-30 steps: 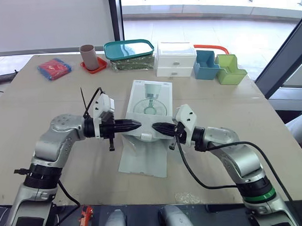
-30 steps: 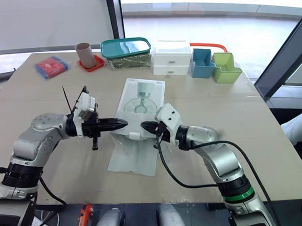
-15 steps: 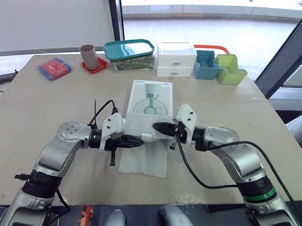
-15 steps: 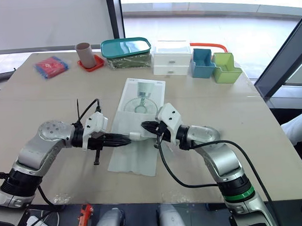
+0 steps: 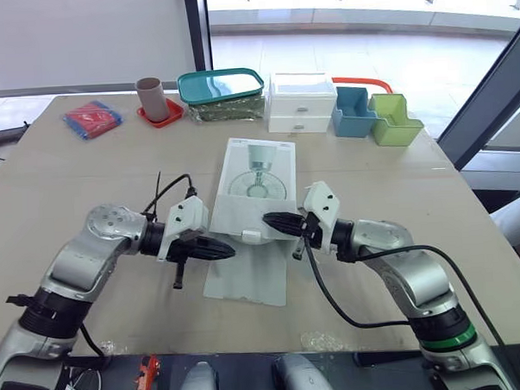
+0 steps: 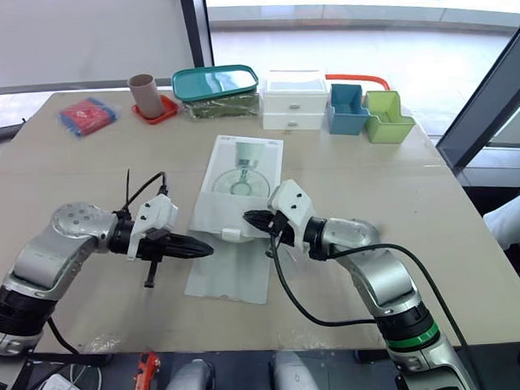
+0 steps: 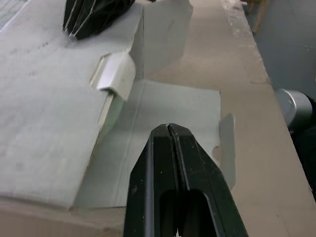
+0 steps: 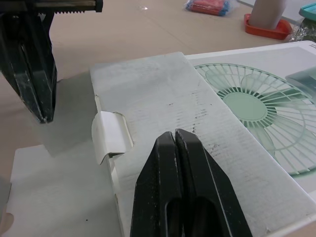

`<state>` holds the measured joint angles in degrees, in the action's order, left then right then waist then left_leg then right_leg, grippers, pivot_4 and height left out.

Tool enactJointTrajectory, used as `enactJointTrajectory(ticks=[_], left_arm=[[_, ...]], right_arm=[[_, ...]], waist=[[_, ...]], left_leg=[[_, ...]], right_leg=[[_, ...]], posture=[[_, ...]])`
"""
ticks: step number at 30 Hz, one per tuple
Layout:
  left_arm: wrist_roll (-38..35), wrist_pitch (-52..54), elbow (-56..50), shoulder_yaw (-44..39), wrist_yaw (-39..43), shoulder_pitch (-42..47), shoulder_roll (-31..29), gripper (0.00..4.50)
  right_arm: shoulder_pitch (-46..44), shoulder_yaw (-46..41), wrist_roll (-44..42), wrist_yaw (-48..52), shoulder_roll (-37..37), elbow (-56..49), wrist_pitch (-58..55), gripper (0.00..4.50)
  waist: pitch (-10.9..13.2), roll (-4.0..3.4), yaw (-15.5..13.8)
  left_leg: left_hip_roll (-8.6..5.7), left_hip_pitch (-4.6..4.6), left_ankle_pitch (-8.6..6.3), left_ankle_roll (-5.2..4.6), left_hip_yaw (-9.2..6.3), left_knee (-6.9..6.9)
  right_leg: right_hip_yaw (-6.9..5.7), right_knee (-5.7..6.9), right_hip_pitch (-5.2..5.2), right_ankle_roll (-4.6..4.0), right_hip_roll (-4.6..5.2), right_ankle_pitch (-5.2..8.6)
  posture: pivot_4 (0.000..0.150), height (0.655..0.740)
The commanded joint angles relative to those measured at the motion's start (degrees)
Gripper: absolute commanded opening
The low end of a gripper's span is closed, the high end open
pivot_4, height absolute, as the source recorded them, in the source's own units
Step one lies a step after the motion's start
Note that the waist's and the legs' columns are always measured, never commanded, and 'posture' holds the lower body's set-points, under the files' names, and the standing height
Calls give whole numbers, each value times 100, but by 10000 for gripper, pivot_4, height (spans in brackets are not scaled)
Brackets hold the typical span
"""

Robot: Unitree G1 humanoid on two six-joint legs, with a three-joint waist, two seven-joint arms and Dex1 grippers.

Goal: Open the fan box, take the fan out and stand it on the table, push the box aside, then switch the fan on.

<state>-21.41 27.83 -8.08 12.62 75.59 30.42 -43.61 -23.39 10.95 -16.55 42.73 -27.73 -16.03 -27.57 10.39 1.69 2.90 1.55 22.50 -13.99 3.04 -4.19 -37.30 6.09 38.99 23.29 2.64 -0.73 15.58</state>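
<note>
The white fan box [image 5: 258,179], printed with a green fan, lies flat at the table's middle. Its open flap [image 5: 246,280] rests on the table toward me, and a small white tab [image 5: 251,237] sticks out at the box's near edge. My left gripper [image 5: 230,251] is shut and empty. It points right, low over the flap's left edge, just left of the tab [image 7: 116,74]. My right gripper [image 5: 267,219] is also shut and empty, pointing left over the box's near right corner. In the right wrist view its tip [image 8: 175,133] hangs over the box top beside the tab [image 8: 111,136].
Along the far edge stand a red packet [image 5: 93,118], a brown cup [image 5: 150,94] on a red coaster, a teal tray [image 5: 222,83], white drawers [image 5: 303,101], a blue bin [image 5: 353,111] and a green bin [image 5: 395,120]. The table's front edge runs close in front of the flap.
My left gripper has dropped from the box's near left corner down to the flap and drawn slightly back to the left. The right gripper has hardly moved.
</note>
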Motion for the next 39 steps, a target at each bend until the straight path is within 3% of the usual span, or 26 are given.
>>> enactJointTrajectory(ticks=[1, 8, 12, 17, 27, 39], left_arm=[[-19, 40, -40, -44, 236, 132, -239, 0], [402, -127, 358, 136, 581, 219, -706, 0], [848, -775, 1178, 11, 126, 420, -474, 0], [789, -1102, 1656, -394, -348, 523, -94, 0], [455, -924, 1778, -921, -973, 369, 474, 0], [535, -980, 1679, -842, -1342, -14, 812, 0]], right_arm=[[52, 4, 52, 56, -71, 15, -35, 434], [51, 16, 80, 89, -82, 34, -24, 434], [49, 21, 90, 75, -60, 22, -27, 434], [60, 5, 106, 90, -65, 18, -28, 434], [114, 13, 116, 102, -75, -50, -43, 434], [113, 9, 126, 126, -86, -55, -51, 434]], waist=[[0, 1, -2], [1, 1, -2], [1, 1, -13], [1, 2, -14], [1, 2, -14], [0, 2, -14]], left_leg=[[0, 0, 0, 0, 0, 0], [0, 1, 0, 0, 0, 2], [0, 1, 0, 0, 0, 1], [0, 5, 0, -1, -1, 0], [-1, 5, -1, -1, -1, -1], [-1, 4, -1, -1, -4, -2]], right_leg=[[0, 0, 0, 0, 1, 0], [0, 0, 3, -4, 0, 1], [-3, 0, 3, -5, 0, 1], [-4, 0, 4, -17, 2, -6], [-4, 1, 3, -30, 3, -15], [-6, 3, 2, -32, 3, -17]], posture=[[1500, 7400], [1500, 7400], [1500, 7400], [1500, 7400], [1500, 7400], [1500, 7400]])
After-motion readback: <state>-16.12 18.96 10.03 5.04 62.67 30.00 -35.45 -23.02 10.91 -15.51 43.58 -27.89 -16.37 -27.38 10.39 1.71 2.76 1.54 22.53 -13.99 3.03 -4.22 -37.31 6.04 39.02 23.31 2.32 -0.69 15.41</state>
